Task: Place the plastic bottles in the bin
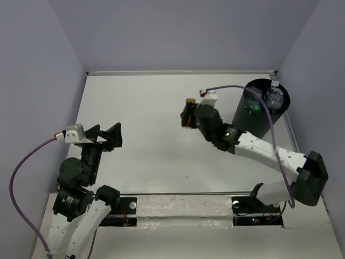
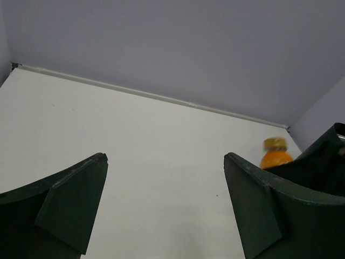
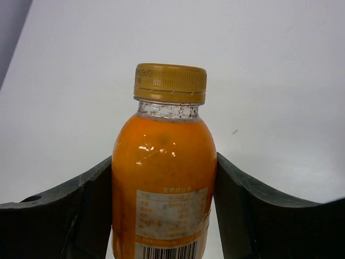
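My right gripper (image 1: 188,114) is shut on the squat orange bottle (image 3: 164,183), which has a gold cap; both fingers press its sides. It holds the bottle over the middle of the table, left of the tall black bin (image 1: 260,108). The orange bottle also shows in the left wrist view (image 2: 275,154) and from above (image 1: 188,102). Inside the bin lie clear bottles (image 1: 274,97) and something green (image 1: 253,107). My left gripper (image 1: 108,135) is open and empty at the left side of the table, its fingers (image 2: 75,199) spread wide.
The white table (image 1: 145,108) is walled by lilac panels at the back and sides. The bin stands in the far right corner. A purple cable runs along each arm.
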{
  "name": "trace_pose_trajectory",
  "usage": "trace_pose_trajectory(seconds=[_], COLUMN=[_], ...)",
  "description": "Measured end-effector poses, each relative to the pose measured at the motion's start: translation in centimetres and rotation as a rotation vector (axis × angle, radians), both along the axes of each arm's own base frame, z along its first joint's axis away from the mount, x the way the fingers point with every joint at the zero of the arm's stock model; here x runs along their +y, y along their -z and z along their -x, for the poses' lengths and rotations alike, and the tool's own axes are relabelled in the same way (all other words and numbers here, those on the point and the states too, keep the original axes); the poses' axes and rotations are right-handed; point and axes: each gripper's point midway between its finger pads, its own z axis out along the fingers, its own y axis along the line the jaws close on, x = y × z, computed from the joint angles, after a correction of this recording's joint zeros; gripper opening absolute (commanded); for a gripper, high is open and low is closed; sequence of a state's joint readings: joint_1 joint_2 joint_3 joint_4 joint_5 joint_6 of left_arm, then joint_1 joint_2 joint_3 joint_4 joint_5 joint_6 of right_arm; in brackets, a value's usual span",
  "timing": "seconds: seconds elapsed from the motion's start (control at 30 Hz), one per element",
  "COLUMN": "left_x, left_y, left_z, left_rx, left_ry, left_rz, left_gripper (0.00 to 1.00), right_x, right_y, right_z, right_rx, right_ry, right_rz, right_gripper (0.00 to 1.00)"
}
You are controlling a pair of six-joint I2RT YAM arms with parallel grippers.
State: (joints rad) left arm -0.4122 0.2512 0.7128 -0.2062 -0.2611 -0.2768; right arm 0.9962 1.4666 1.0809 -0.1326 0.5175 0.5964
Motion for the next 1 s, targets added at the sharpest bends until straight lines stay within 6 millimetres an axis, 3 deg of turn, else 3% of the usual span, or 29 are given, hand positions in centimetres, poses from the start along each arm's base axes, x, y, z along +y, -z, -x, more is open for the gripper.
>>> trace_pose_trajectory(seconds=[0.03,0.07,0.1,0.13,0.17,0.23,0.27,0.3,0.37,0.47,0.67,0.8,1.0], left_x=[0.0,0.1,0.1,0.2,0.2,0.1,0.1,0.0,0.0,-0.1,-0.1,-0.1,-0.1], left_y=[-0.1,-0.1,-0.3,-0.4,-0.4,-0.6,-0.6,-0.7,-0.7,-0.8,-0.9,-0.9,-0.9], left_z=[0.1,0.1,0.3,0.4,0.5,0.6,0.6,0.6,0.7,0.7,0.8,0.8,0.8], left_rx=[-0.004,-0.007,-0.013,-0.018,-0.022,-0.03,-0.031,-0.033,-0.035,-0.038,-0.041,-0.041,-0.041], left_ry=[0.0,0.0,0.001,0.001,0.002,0.007,0.009,0.012,0.018,0.023,0.023,0.024,0.024], left_rz=[0.002,0.003,0.006,0.008,0.009,0.012,0.012,0.012,0.012,0.012,0.014,0.014,0.014], left_gripper=[0.99,0.99,0.99,0.99,0.99,0.99,0.99,0.99,0.99,0.99,0.99,0.99,0.99], right_x=[-3.0,-5.5,-10.0,-12.7,-17.5,-24.8,-27.7,-29.2,-31.1,-32.3,-33.0,-34.8,-37.1], right_y=[-3.3,-5.3,-8.9,-10.8,-14.0,-17.9,-19.5,-20.5,-21.9,-21.5,-14.6,-12.4,-12.6], right_z=[-1.9,-3.4,-5.6,-6.7,-8.0,-8.9,-8.9,-8.8,-9.1,-10.5,-13.4,-13.0,-11.5], right_rx=[-0.077,-0.122,-0.2,-0.242,-0.311,-0.393,-0.424,-0.441,-0.46,-0.44,-0.271,-0.207,-0.202], right_ry=[0.073,0.127,0.24,0.307,0.431,0.612,0.682,0.717,0.75,0.756,0.696,0.72,0.8], right_rz=[-0.006,0.0,-0.008,-0.001,0.013,0.061,0.098,0.126,0.196,0.309,0.52,0.564,0.554], right_gripper=[0.4,0.4,0.4,0.4,0.4,0.4,0.4,0.4,0.41,0.41,0.41,0.41,0.43])
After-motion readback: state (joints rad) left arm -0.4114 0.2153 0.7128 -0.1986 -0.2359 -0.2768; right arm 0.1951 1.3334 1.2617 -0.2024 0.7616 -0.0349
